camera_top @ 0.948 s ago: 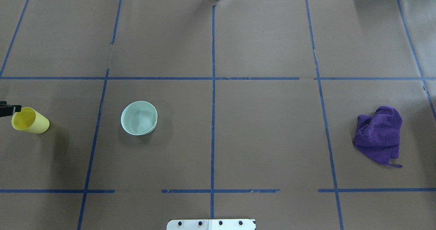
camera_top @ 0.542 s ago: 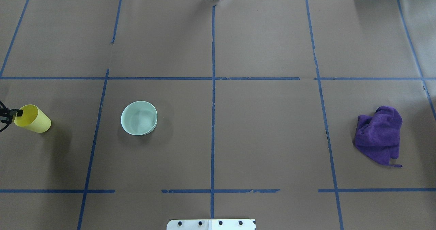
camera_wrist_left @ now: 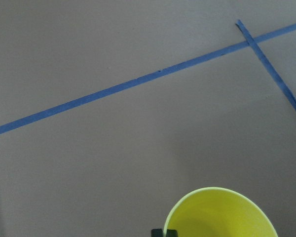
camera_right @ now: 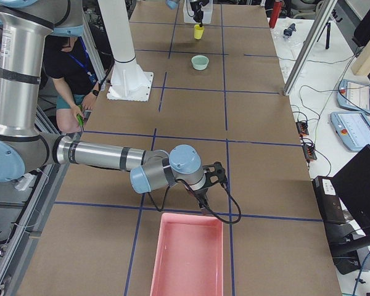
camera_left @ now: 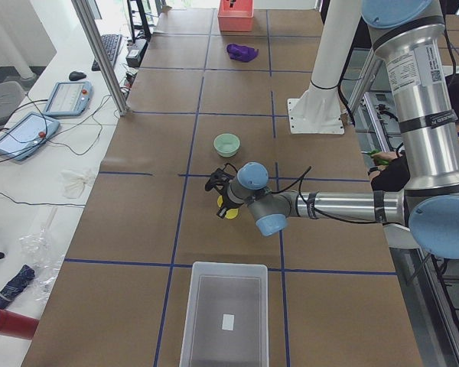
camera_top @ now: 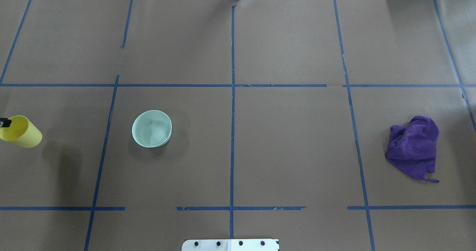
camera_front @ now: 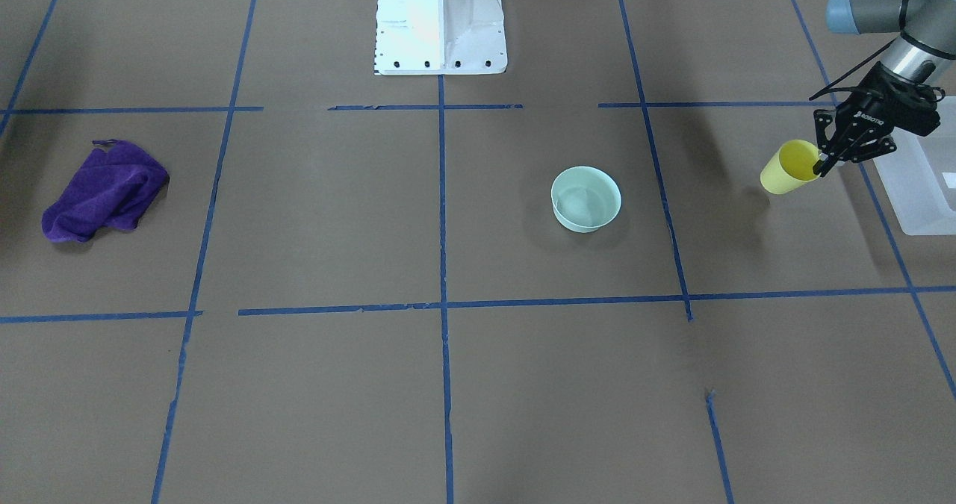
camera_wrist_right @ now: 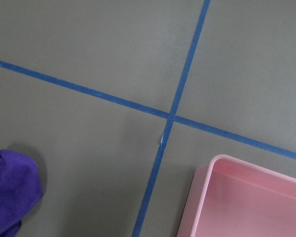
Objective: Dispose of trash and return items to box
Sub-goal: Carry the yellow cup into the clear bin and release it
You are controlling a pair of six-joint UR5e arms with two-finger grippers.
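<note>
Having been shifted further toward the table's left edge, the yellow cup [camera_front: 786,169] is held tilted by its rim in the clamped left gripper [camera_front: 823,165], just beside the box [camera_front: 917,194], so its return is judged near, while the bowl [camera_front: 586,199] is left on the table.

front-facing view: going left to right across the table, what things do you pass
purple cloth → white robot base → mint bowl → yellow cup → frosted box
</note>
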